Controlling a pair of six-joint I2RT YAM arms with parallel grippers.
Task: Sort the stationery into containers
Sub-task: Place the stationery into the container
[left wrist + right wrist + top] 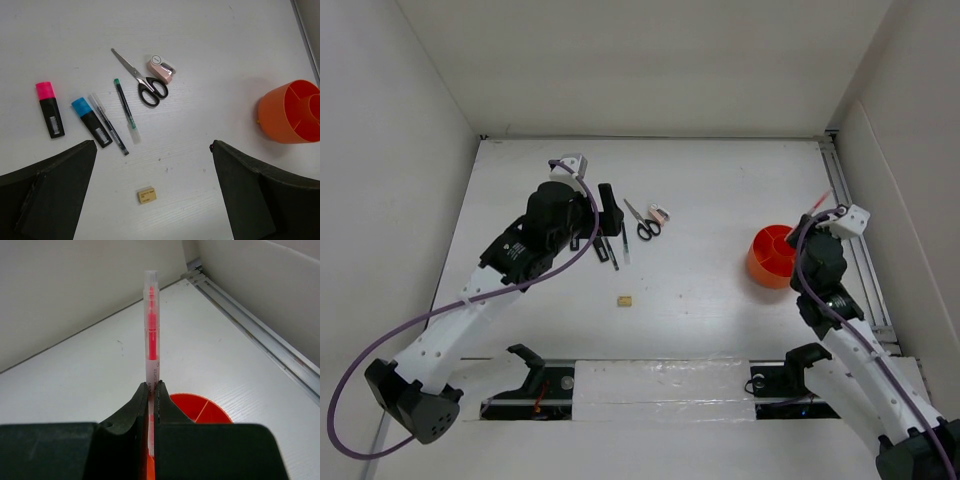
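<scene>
OK, right gripper (151, 390): jaws clamped on the red pen (150, 315), a thin clear-plastic barrel w/ a red ink core. Its squared clear end sticks out past the black fingertips; the other end is visible between them. The gripper hangs over the cup (200, 410), which is round glossy orange plastic w/ inner dividers. It sits at the right side of the table (700, 180), near the metal rail (260, 330). Can't tell if the pen touches the cup.

Left gripper (152, 145): jaws wide apart, nothing btw them. Its matte black fingers (45, 195) hover over the rest of the stationery, left of table centre.

Row, left to right:
- pink marker (50, 110) and blue marker (91, 122), both stubby w/ black bodies, barcode labels and coloured caps
- dark pen (108, 124), thin, clear end, just beside the blue marker
- green pen (125, 110), thin, green far end, clear near end
- scissors (142, 80), steel blades shut, black loop handles
- pink piece (161, 70), blocky w/ a white round part, just beside the scissor handles

Markers and pens lie approx parallel.

The eraser (146, 195) is a small tan rectangular block, alone, nearer than the row and well apart from the cup. Table surface is white, matte and finely ribbed.
</scene>
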